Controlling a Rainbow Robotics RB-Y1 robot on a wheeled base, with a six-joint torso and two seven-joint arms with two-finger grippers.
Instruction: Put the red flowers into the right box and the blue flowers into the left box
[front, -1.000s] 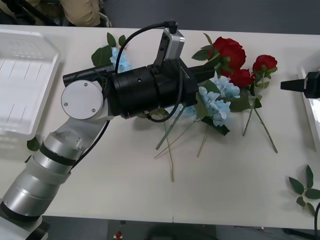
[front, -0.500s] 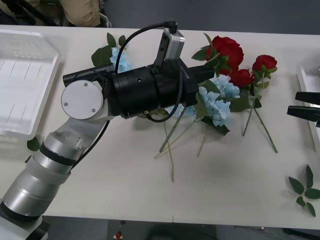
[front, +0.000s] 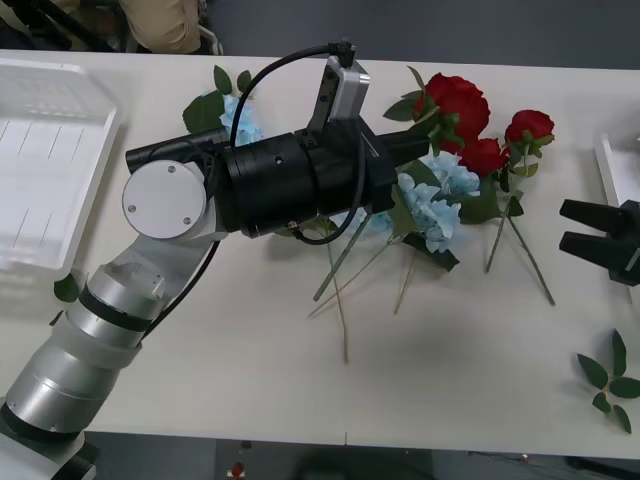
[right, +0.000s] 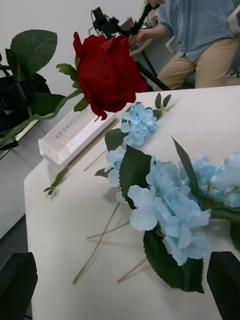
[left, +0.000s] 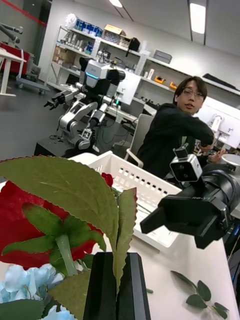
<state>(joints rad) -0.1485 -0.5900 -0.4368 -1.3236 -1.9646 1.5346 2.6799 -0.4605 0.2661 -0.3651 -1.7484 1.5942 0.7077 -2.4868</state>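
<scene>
I read the left gripper (left: 116, 285) pressed together on a flower stem; the right gripper (front: 578, 228) spread, flowers (front: 440, 205) ahead

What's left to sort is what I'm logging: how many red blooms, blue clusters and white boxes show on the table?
red flowers: 3 blooms
blue flowers: 3 clusters visible; the left arm may hide more
white boxes: 2, the left box and the right box
total: 8
</scene>
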